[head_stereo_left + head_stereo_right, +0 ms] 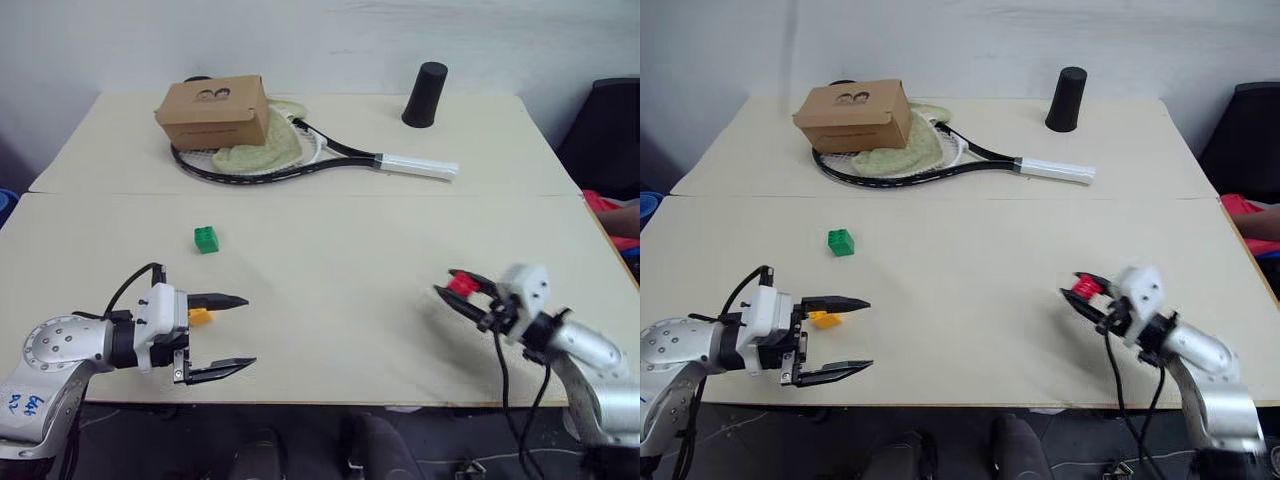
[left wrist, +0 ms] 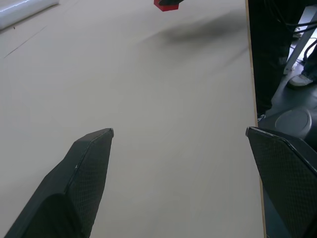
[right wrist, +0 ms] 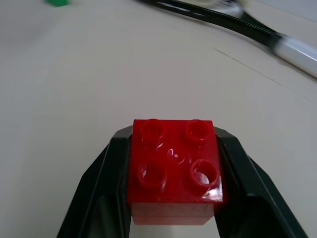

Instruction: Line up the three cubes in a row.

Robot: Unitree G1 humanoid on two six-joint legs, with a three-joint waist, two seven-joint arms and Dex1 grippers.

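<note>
From the head, the right gripper (image 1: 458,291) is clamped on the red cube (image 1: 462,284) near the table's (image 1: 400,330) near edge. The left gripper (image 1: 232,333) is spread wide, just beside the yellow-orange cube (image 1: 200,317). The green cube (image 1: 207,240) sits farther off, with bare table around it.

The left wrist shows smooth tan tabletop.

The right wrist shows shiny round studs.

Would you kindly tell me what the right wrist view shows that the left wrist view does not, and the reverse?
Right wrist view: the right gripper shut on the red cube, studs facing the camera, with the green cube and the racket beyond it.

Left wrist view: the left gripper, fingers wide apart with nothing between them, and the table's near edge with the floor beyond.

Both: the beige tabletop and the red cube, seen far off from the left wrist.
</note>
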